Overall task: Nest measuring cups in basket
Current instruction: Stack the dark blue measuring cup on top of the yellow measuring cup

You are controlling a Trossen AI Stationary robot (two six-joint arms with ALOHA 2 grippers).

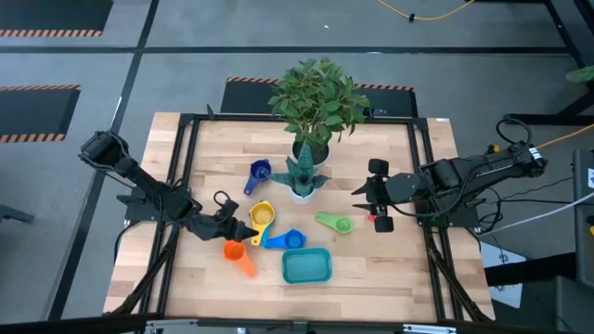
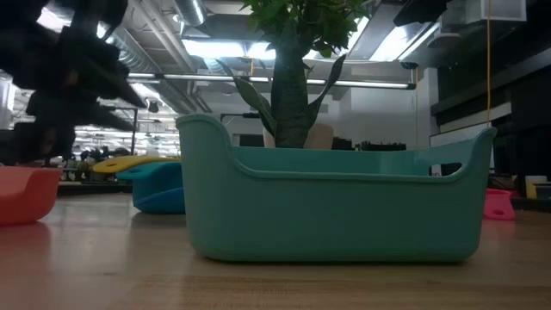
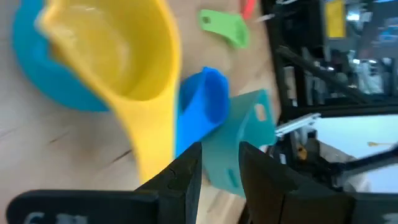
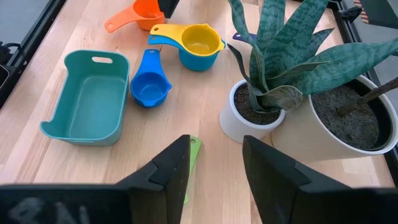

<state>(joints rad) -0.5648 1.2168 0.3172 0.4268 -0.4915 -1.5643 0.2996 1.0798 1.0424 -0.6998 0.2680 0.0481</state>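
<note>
1. Left gripper (image 3: 221, 152): its two fingers stand a little apart with a narrow gap between them. Nothing shows inside that gap, so it grips no cup. It hovers just beside the flat handle of the yellow cup (image 3: 118, 56).
2. That yellow cup already sits inside a light-blue cup (image 3: 37, 81), and their handles lie together. The blue cup (image 4: 149, 90) lies close by, between that pair and the basket (image 4: 81, 134). The orange cup (image 4: 146, 12) rests near the left gripper's other side.
3. The basket is empty and sits at the table's front edge, just beyond the blue cup.
4. Step in hand, as I judge it: taking the dark-blue cup by the handle.
5. To do it well, bring the fingers square across the handle near its bowl end. Close firmly, since a thin flat handle may twist, and lift level.
6. The largest cup should probably go into the basket first and the smaller ones after.
7. The green cup (image 1: 339, 224) and the dark-blue cup (image 1: 259, 171) lie farther off, either side of the white pot (image 4: 249, 118).
8. Right gripper (image 4: 214, 146) waits with its fingers part open and empty, above the green cup.
</note>
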